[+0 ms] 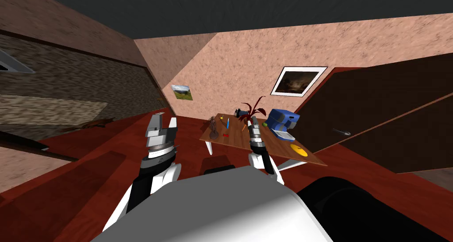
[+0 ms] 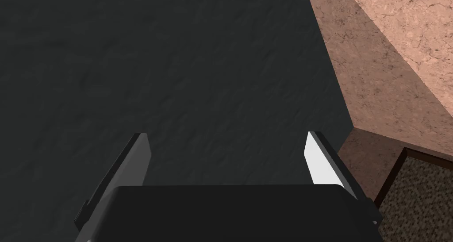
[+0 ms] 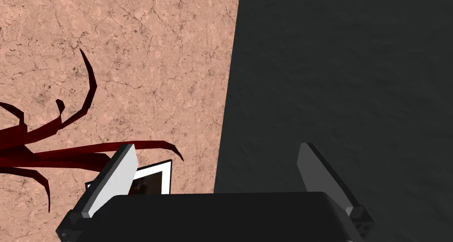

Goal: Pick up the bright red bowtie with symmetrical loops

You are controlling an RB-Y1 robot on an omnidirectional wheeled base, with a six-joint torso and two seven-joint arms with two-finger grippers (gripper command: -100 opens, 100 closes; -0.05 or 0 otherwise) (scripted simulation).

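Right tool: the right tool (image 1: 253, 120) hangs over the near side of the wooden counter (image 1: 239, 141). Its fingers (image 3: 116, 175) are spread wide, with nothing between them.
Left tool: the left tool (image 1: 164, 120) is raised off the counter's left side, above the red floor (image 1: 88, 173). Its fingers (image 2: 317, 157) also stand apart and are empty.
Bowtie: the red bowtie (image 1: 225, 135) lies flat on the counter, toward its near edge. It sits between the brown figurine (image 1: 214, 128) and the right tool, and touches neither.
Close by: a blue pen (image 1: 228, 123) lies just beyond the bowtie. An orange stick (image 1: 243, 128), too small to name, lies beside the right tool.
Plant: a dark red plant (image 1: 251, 109) stands at the counter's far side. In the right wrist view, its leaves (image 3: 66, 151) curl close to one finger of the right tool.
Far end: a blue machine (image 1: 282, 120) sits with a small green object (image 1: 264, 124) next to it. A yellow disc (image 1: 299, 150) lies near the front corner.
Lettering: any marking on the blue machine is too small to read.
Walls: the mottled pink wall (image 1: 230, 62) carries a white-framed dark picture (image 1: 296, 81) and a small landscape picture (image 1: 182, 92).
Right flank: a dark brown panel (image 1: 389, 120) rises beside the counter.
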